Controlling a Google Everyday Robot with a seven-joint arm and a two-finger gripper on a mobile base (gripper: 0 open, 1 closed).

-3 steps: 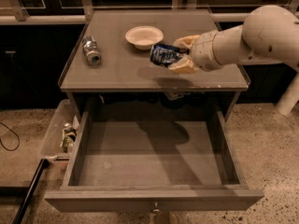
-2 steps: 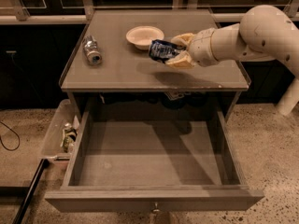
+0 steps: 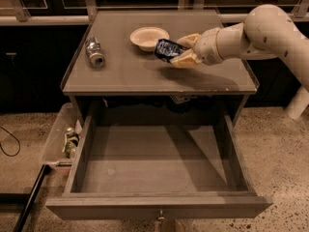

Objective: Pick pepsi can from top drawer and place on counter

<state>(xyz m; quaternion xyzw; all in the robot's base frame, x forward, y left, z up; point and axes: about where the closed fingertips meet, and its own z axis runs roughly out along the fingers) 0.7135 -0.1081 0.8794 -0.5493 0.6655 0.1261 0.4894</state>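
My gripper (image 3: 181, 51) reaches in from the right on a white arm and is shut on the pepsi can (image 3: 165, 49), a dark blue can held tilted on its side just above the counter (image 3: 145, 76). The can hangs right beside the white bowl (image 3: 147, 37). The top drawer (image 3: 154, 166) is pulled fully open below the counter and nothing lies inside it. Its small metal knob (image 3: 158, 217) shows at the front panel's bottom edge.
A silver-grey can (image 3: 94, 52) lies on its side at the counter's left. A clear plastic bin (image 3: 63, 141) with small items stands on the floor left of the drawer. A black cable (image 3: 10, 144) lies at far left.
The arm has carried the pepsi can leftward and a little farther back over the counter, closer to the white bowl. The drawer and the other objects have not moved.
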